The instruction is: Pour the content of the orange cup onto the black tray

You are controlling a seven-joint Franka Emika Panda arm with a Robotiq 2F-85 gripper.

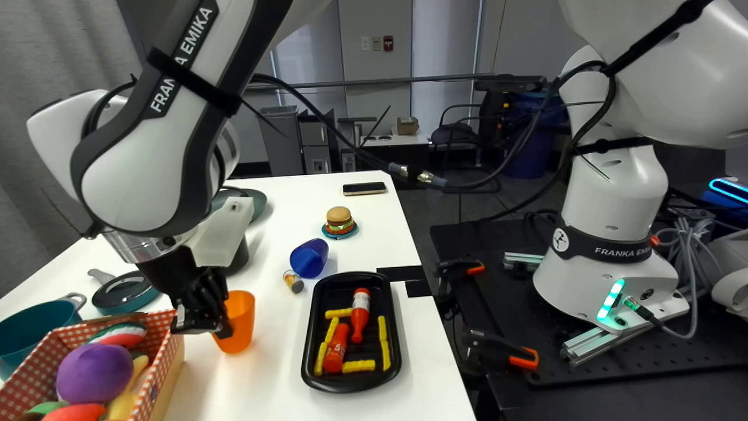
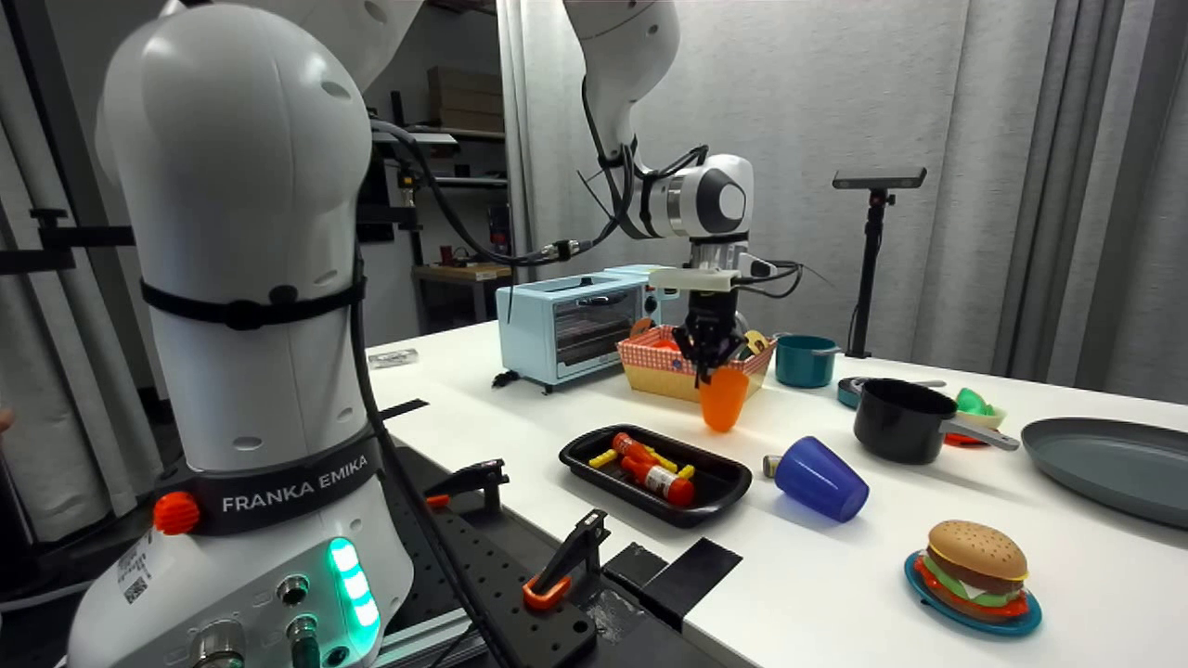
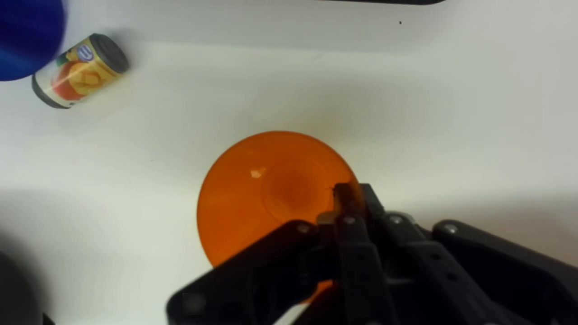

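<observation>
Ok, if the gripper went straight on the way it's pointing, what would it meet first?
The white tabletop, most likely, with the bottom of the orange cup leading: the gripper points down, shut on the cup's wall. Whether the cup is touching the tabletop now is hard to tell.

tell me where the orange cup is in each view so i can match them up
In an exterior view: orange cup left of centre, lower half.
In an exterior view: orange cup right of centre, a little below mid-height.
Wrist view: orange cup around the middle, partly hidden by the gripper.
Shared landmark: the blue cup, cut off at the top left corner there, and right of the orange cup in both exterior views.
</observation>
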